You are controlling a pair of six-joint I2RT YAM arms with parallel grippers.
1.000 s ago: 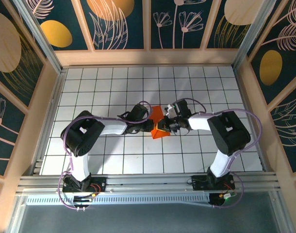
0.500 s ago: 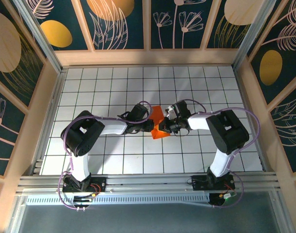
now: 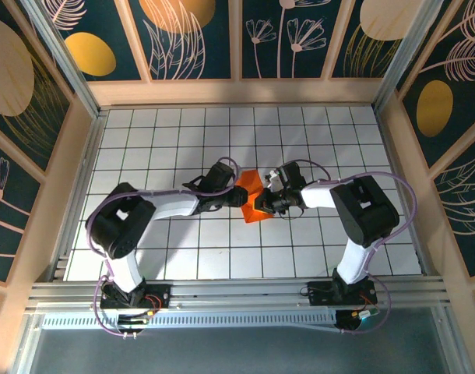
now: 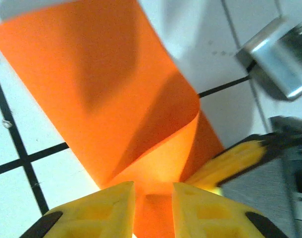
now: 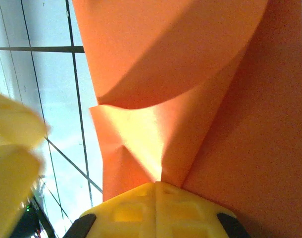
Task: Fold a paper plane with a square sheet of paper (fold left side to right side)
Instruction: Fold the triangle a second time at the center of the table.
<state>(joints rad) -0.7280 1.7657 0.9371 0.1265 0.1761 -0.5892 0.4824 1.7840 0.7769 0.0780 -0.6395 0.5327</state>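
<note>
white gridded table (image 3: 167, 257) ringed by wooden-framed dark floral wall panels (image 3: 191, 39).

So the square sheet of paper (image 3: 251, 189) lies mid-table (image 3: 183, 132), wedged between both arms. Left gripper (image 3: 241, 196) is at its left edge, right gripper (image 3: 263, 206) on its near-right corner. One flap curls up over the flat part.

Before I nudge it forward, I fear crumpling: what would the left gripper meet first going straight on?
Likely the orange paper, its curled fold rising just ahead of the left gripper's parted fingers.
</note>
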